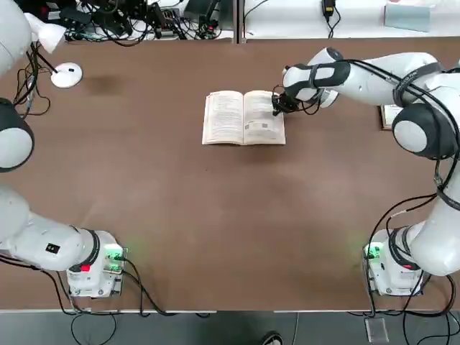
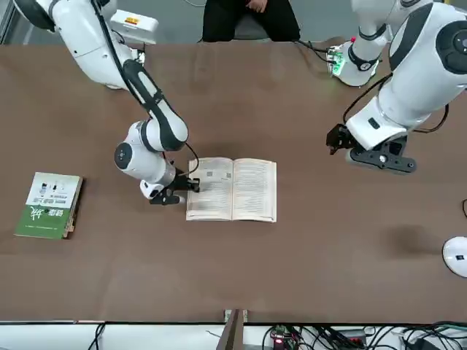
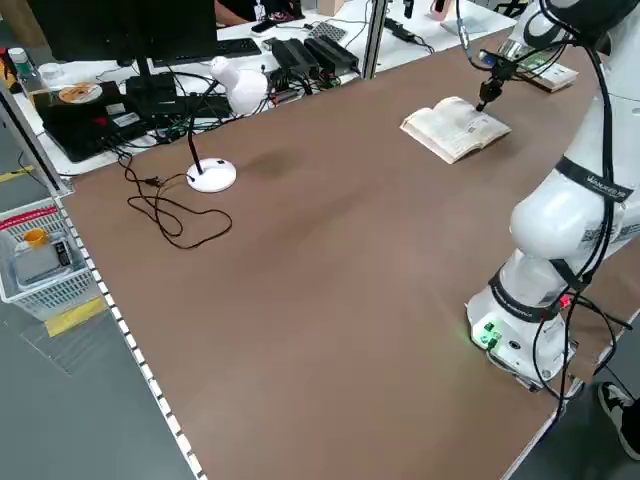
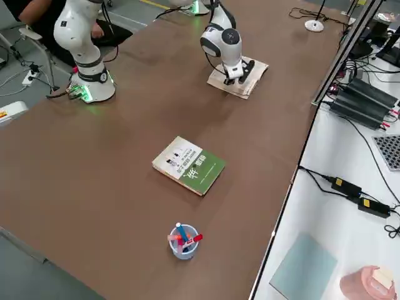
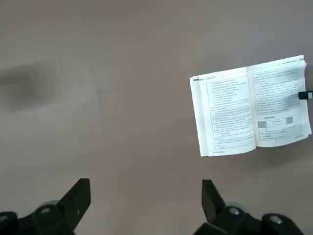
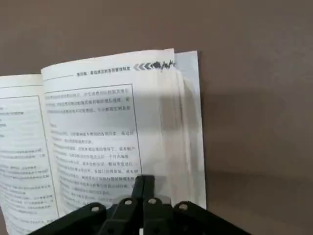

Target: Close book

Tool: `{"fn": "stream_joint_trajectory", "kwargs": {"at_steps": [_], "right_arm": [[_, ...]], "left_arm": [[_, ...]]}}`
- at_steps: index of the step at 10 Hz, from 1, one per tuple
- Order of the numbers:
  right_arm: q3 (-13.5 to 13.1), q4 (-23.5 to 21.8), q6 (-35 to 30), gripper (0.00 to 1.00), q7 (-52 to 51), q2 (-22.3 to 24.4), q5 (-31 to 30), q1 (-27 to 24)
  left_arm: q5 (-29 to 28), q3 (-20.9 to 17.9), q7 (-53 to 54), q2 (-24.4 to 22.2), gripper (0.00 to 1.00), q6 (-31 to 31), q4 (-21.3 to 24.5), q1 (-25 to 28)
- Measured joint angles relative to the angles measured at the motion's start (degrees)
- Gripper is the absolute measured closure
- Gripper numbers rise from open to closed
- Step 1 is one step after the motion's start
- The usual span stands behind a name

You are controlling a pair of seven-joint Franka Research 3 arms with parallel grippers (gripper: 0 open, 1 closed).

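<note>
Book [image 1: 244,118]: lying open, pages up, spine running toward-and-away from my arms. Right pincer [image 1: 276,105] clenched at its right edge; left pincer [image 5: 145,198] released, raised.

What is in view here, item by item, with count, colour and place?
book: one, cream pages, lying open mid-table.
second book: one, green and white, closed, at the table's right side.
lamp: one, white, far left corner.
cup: one, clear, holding pens, near the right edge.
table: one, brown.
person: one, in dark clothes, seated behind the robot.
right gripper: fingers together, at the book's right page edge.
left gripper: open, raised over bare table left of the book.
</note>
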State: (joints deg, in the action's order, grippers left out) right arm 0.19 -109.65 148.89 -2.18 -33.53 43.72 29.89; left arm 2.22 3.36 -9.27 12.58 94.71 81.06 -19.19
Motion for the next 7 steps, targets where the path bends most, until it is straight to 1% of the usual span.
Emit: {"fn": "stream_joint_trajectory", "kwargs": {"at_steps": [4,7], "right_arm": [[-0.10,-0.17,2.27,0.99,-1.94,-1.83,0.20,-0.01],[-0.07,-0.20,2.41,0.99,-2.16,-1.80,0.21,0.01]], "left_arm": [[0.00,0.00,0.00,0.68,0.00,1.00,0.00,-0.05],[0.00,0.00,0.00,1.07,0.00,1.63,0.00,-0.28]]}}
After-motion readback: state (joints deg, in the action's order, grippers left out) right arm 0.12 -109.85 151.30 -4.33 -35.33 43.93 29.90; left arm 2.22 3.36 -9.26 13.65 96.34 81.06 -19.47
